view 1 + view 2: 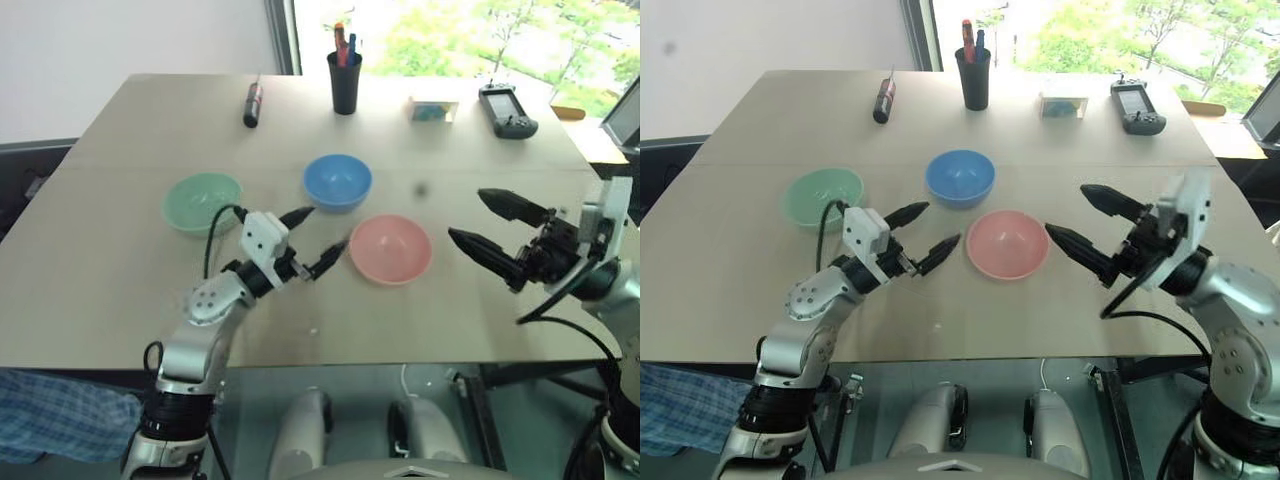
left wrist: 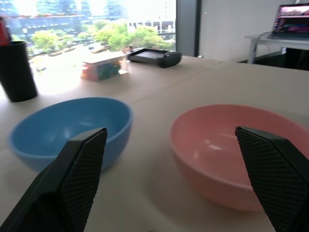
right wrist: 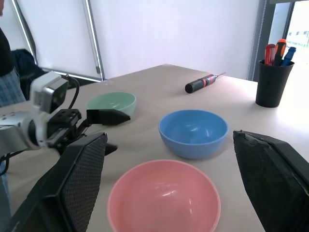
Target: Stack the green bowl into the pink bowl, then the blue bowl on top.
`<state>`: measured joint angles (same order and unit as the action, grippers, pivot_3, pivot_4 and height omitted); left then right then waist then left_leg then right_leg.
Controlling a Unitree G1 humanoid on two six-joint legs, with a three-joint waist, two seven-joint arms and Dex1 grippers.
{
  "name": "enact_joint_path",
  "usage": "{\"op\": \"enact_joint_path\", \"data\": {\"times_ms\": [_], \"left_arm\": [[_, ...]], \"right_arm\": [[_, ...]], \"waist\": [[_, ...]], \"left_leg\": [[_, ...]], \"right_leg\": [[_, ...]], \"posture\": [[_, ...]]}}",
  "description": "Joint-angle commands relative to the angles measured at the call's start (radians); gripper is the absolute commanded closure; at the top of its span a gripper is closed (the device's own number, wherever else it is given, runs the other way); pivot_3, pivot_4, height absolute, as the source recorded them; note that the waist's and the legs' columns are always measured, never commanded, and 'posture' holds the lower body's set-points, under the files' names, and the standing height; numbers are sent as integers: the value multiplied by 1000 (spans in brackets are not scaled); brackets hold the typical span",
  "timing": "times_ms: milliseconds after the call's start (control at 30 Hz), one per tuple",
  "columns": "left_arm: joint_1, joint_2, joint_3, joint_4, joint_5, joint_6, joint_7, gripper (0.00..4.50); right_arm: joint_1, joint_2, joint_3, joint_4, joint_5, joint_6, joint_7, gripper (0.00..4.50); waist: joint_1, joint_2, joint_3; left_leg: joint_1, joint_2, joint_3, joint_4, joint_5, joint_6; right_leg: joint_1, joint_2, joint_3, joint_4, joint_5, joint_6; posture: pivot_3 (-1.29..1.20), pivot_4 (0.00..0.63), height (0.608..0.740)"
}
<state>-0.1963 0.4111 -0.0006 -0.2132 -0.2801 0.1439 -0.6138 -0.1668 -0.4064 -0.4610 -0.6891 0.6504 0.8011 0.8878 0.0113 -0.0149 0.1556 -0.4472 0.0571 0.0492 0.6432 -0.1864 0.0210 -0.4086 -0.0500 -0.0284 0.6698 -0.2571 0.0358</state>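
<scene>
A broad, flat, matte beige tabletop (image 1: 120,290) with a faint seam running across it is seen from above, and three identical bowls are spread over its middle, all upright, empty and apart from one another.

The small round salmon-pink plastic bowl (image 1: 390,248), smooth and slightly glossy inside, is placed nearest the front edge. The small round sky-blue plastic bowl (image 1: 337,181) is set just behind it and a little to the left. The small round pale mint-green plastic bowl (image 1: 203,202) is found further left, well apart from the pink bowl.

The left claw (image 1: 319,240), made of two black tapered fingers with a fine cross-hatched grip texture on a white and silver wrist, is held wide open and empty. It is pointed toward the gap between the blue and pink bowls, with its lower fingertip just beside the pink bowl's left rim; the green bowl is left behind it, to the left. The right claw (image 1: 1072,217), of the same build, is also spread wide and empty, and is held to the right of the pink bowl, near it but not touching.

Along the far edge, a black cylindrical cup (image 1: 344,80) holding red and blue pens, a dark handheld controller (image 1: 506,110), a small pale box (image 1: 433,110) and a black-handled screwdriver (image 1: 253,104) are laid out.
</scene>
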Motion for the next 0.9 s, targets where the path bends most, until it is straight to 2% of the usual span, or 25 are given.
{"op": "enact_joint_path", "data": {"times_ms": [33, 333, 700, 900], "left_arm": [[-26, 35, 36, 7, 67, -23, 46, 0], [-32, 112, 89, 14, 209, 53, 176, 0], [-4, 188, 119, -37, 352, 235, 264, 0], [0, 216, 144, 52, 364, 291, 265, 0]], "right_arm": [[28, -35, -8, -37, 58, -87, 15, 96], [80, -166, 99, -22, 43, -237, 89, 96], [87, -214, 178, 51, 16, -348, 76, 96], [96, -227, 191, 73, 6, -390, 70, 96]], "waist": [[0, 0, 0], [3, 0, 0], [3, -1, 0], [3, -1, 1]], "left_leg": [[0, 0, 0, 0, 0, 0], [0, 0, 0, 0, 0, 0], [0, 0, 0, 0, 0, 0], [0, 0, -1, 0, 0, 0]], "right_leg": [[0, 0, 0, 0, 0, 0], [0, -1, 0, 0, 0, 0], [0, -1, 0, -1, 0, 0], [0, -1, 0, 0, 0, 0]], "posture": [[0, 150, 740], [0, 150, 740], [0, 150, 740], [0, 150, 740]]}}
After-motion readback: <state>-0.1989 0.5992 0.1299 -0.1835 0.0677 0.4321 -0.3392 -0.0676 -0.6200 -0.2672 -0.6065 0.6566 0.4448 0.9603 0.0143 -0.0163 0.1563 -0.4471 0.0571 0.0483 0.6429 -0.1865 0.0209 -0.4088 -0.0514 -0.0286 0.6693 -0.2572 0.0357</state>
